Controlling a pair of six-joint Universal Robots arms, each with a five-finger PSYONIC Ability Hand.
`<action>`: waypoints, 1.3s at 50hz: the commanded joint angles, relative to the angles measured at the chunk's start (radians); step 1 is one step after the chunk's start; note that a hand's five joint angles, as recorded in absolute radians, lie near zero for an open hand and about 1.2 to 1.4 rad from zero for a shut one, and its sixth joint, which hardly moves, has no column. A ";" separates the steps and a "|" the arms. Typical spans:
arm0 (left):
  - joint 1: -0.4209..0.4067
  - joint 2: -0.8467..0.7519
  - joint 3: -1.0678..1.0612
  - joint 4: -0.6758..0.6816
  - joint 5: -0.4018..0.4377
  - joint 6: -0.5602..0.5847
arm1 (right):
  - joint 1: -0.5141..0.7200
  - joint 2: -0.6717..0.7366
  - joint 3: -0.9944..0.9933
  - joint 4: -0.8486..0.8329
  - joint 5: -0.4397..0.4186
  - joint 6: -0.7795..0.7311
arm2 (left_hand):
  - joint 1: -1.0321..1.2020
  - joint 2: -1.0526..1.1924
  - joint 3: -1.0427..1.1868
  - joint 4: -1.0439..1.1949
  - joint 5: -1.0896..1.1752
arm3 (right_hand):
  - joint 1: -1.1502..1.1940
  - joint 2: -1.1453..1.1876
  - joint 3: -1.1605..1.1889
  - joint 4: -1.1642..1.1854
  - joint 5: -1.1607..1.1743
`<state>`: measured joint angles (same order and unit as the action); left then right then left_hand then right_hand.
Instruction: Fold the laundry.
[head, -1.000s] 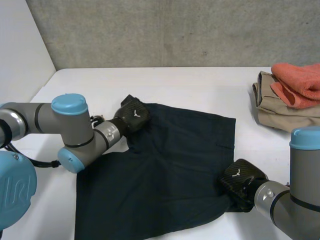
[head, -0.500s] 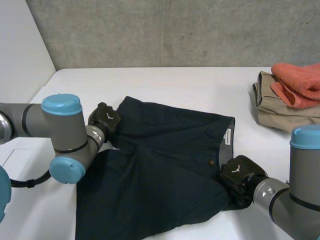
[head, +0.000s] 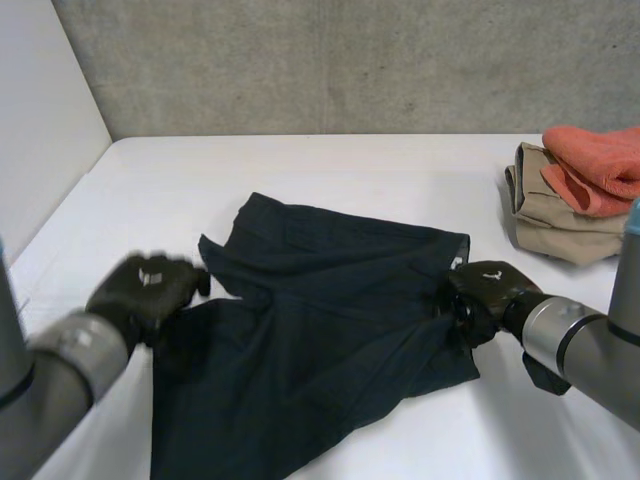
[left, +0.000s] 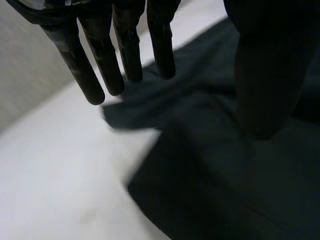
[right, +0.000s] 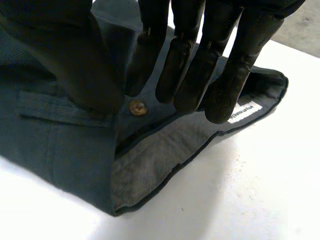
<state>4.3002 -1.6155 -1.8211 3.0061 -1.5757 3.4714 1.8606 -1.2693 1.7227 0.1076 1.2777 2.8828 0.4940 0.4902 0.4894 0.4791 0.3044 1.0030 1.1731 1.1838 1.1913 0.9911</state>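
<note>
Dark navy shorts (head: 330, 330) lie spread and rumpled in the middle of the white table (head: 350, 170). My left hand (head: 145, 290) hovers just off the shorts' left edge; in the left wrist view its fingers (left: 79, 70) are straight and spread away from the thumb, above the cloth (left: 210, 165), and hold nothing. My right hand (head: 485, 295) is at the shorts' right edge, on the waistband. In the right wrist view its thumb and fingers (right: 182, 65) pinch the turned-over waistband (right: 150, 160) beside a brown button (right: 135, 107).
A folded tan garment (head: 565, 225) with an orange towel (head: 600, 165) on top sits at the table's back right. A white wall (head: 40, 130) borders the table on the left, a grey wall (head: 350, 60) at the back.
My left hand opened, let go of the shorts' back-left corner and drew away to the front left. My right hand carried the waistband toward the back, turning it over.
</note>
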 joint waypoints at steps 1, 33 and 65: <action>0.000 0.118 -0.176 -0.121 0.054 -0.067 | -0.064 0.059 -0.025 -0.045 -0.023 0.131 | 0.016 0.020 0.021 0.031 0.031 | 0.393 0.223 0.213 0.205 0.231; -0.203 0.054 -0.360 0.082 -0.069 0.003 | -0.075 -0.298 0.123 0.124 -0.089 -0.275 | 0.031 0.034 0.035 0.046 0.046 | -0.601 -0.771 -0.782 -0.789 -0.764; -0.212 -0.064 -0.386 0.201 -0.124 0.097 | 0.018 -0.143 0.278 0.027 -0.034 -0.310 | 0.901 0.905 0.906 0.916 0.917 | 0.393 0.223 0.213 0.205 0.231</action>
<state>4.0881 -1.6602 -2.2002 3.2084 -1.6977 3.5634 1.8738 -1.3646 2.0002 0.1267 1.2086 2.5722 1.0190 1.0130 1.0117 1.0153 0.8333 0.9488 1.1730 1.1849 1.1874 0.9771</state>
